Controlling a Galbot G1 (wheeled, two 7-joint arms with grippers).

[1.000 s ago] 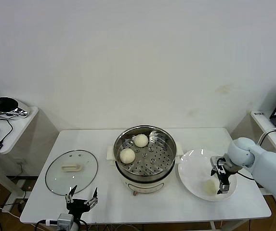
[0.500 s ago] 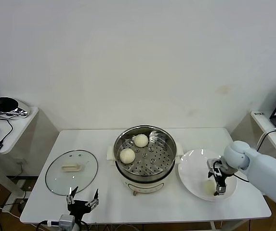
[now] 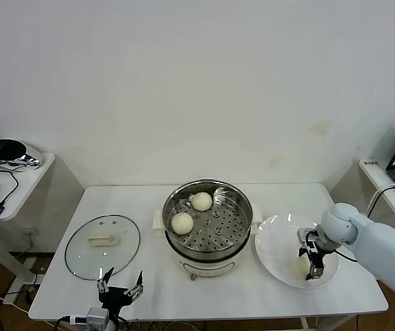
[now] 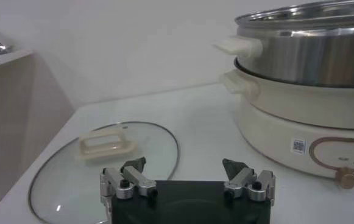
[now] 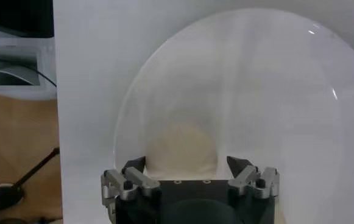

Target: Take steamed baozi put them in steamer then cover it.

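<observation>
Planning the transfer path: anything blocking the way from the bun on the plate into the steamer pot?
Nothing visible. The cream-white dough bun lies on the round white plate between the right tool's fingers. The shiny steel steamer pot beside it is uncovered; its clear glass lid lies on the far side.

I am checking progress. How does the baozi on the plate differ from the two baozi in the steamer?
The baozi on the plate lies on the white plate, between the right end effector's fingers; the baozi in the steamer rest as a pair on the perforated tray of the steamer, with no end effector near. All are round, smooth, cream-white.
</observation>
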